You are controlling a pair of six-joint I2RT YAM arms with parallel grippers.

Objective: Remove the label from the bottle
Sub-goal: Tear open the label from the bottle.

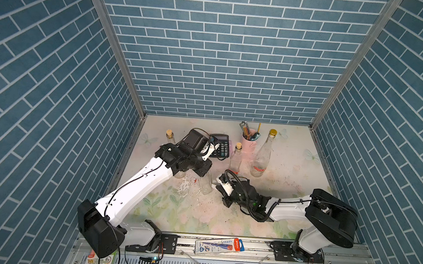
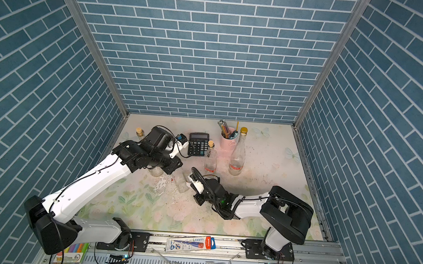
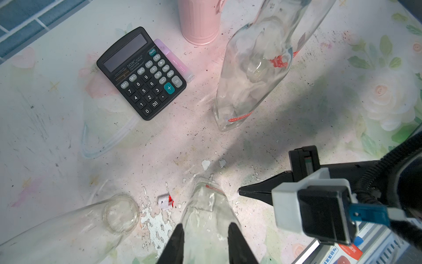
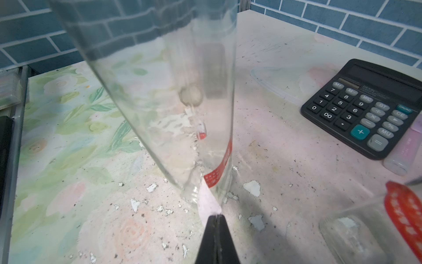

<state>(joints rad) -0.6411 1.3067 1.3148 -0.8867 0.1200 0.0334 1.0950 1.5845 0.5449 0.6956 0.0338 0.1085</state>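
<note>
Enclosure: three walls (image 1: pixel 223 62) papered in a blue brick pattern, with aluminium posts at the corners. The table (image 1: pixel 291 174) wears a pale floral sheet, scuffed, speckled dark and stained pinkish toward the middle. Along the back stand a gold-capped glass bottle (image 1: pixel 262 154), a pink cup (image 1: pixel 249 140) of pencils and a black calculator (image 3: pixel 141 73).

The bottle (image 1: pixel 205 185) is clear glass, empty and upright, at mid-table between the two arms. The left gripper (image 3: pixel 205 240) reaches it from above. Its two black fingers (image 3: pixel 175 242) press on opposite sides of the upper part and hold the glass between them.

The glass is mostly bare. A narrow red band of label (image 4: pixel 214 177) clings low, by the base. A peeled strip with its white back showing runs from that band to the right gripper (image 4: pixel 215 217). That gripper's fingers are closed tight on the strip's end, just beside the bottle's foot.

A small rolled scrap (image 3: pixel 165 201), white and red, lies on the sheet near the bottle. White paper flakes (image 4: pixel 252 187) are scattered around its base.
</note>
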